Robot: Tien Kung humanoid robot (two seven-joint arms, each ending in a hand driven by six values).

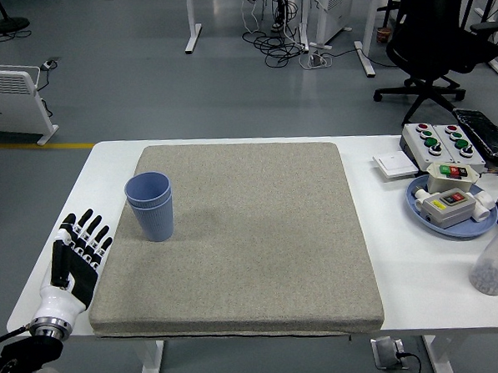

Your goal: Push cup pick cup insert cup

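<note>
Two blue ribbed cups (150, 207), by the look of the double rim, stand nested and upright on the grey felt mat (243, 237), on the part of it nearest the left robot hand (76, 258). One rim sits just above the other, so the inner cup is seated nearly to the bottom of the outer one.

Left robot hand hovers above the counter (114, 156) edge just off the mat's side, fingers straight and spread, palm down, holding nothing. Cups stand ahead of its fingertips and off to its inner side, apart from it with bare mat between. Right robot hand is not in view.

Scene fits two readings: stack as the finished insert with the hand parked, or stack as the starting pile waiting to be separated. Pictures do not settle which.

Notes on handling, whichever applies:
- Cups are light and tall for their base; a shove near the rim would likely tip them, so contact belongs low on the wall.
- Felt drags on the base; a push should go slow and level or the stack may rock.
- Ribbed wall gives the fingers purchase; wrap around the middle, thumb opposite, with light squeeze so the thin wall is not crushed.
- Nested cups may lift together.
- Control boxes on the blue tray (450, 201) sit far across the counter from the hand, well clear.
</note>
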